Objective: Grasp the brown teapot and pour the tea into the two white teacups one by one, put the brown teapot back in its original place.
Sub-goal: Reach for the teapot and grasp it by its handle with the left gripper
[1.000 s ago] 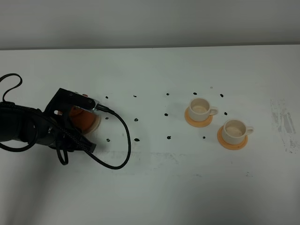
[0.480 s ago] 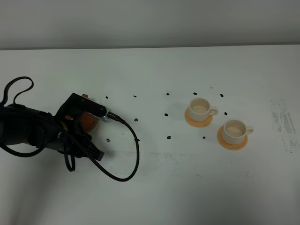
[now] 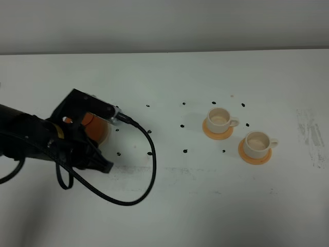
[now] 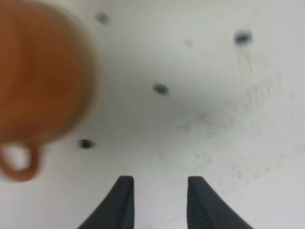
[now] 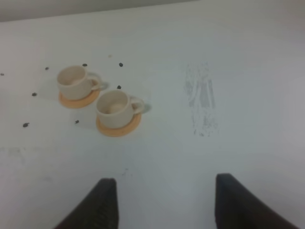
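Note:
The brown teapot point(image 3: 96, 128) stands at the table's left, half covered by my left arm point(image 3: 56, 139). In the left wrist view the teapot point(image 4: 40, 76) is a blurred mass with its loop handle point(image 4: 19, 164) showing and a pale saucer rim point(image 4: 92, 81) around it. My left gripper point(image 4: 159, 202) is open beside the teapot, only bare table between its fingers. The two white teacups point(image 3: 220, 118) point(image 3: 257, 143) sit on orange coasters at the right. My right gripper point(image 5: 167, 205) hangs open, well short of the teacups point(image 5: 74, 80) point(image 5: 114, 106). No tea can be made out.
Small black marks point(image 3: 150, 153) dot the white table between teapot and cups. A black cable point(image 3: 146, 175) loops from the left arm over the table. A scuffed grey patch point(image 3: 311, 136) lies at the far right.
My left arm has risen and shifted slightly right, its cable swinging along. The teapot has stayed in place, and the cups have not moved.

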{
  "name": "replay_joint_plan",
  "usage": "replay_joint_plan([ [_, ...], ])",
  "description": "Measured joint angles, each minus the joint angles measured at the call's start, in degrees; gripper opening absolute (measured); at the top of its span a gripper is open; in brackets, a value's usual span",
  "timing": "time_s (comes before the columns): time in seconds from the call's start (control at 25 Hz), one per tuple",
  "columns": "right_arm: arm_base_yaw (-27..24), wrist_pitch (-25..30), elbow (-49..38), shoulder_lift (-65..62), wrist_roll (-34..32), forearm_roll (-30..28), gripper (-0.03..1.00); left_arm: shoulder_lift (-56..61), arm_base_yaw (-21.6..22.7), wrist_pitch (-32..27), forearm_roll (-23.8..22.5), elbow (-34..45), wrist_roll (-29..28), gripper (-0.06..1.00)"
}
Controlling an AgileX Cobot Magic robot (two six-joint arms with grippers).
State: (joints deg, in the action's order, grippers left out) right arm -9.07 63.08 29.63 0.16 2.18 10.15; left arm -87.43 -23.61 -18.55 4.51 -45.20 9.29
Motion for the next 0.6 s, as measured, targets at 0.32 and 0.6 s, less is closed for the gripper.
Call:
replay_joint_plan([
  [0.32, 0.0, 0.0, 0.0, 0.0, 0.0, 0.0, 0.44, 2.75, 11.53, -4.57, -0.1, 0.0, -4.97, 0.26],
  [0.6, 0.0, 0.0, 0.0, 0.0, 0.0, 0.0, 0.44, 1.6, 13.08, -1.88, -1.78, -0.22, -4.66, 0.26],
])
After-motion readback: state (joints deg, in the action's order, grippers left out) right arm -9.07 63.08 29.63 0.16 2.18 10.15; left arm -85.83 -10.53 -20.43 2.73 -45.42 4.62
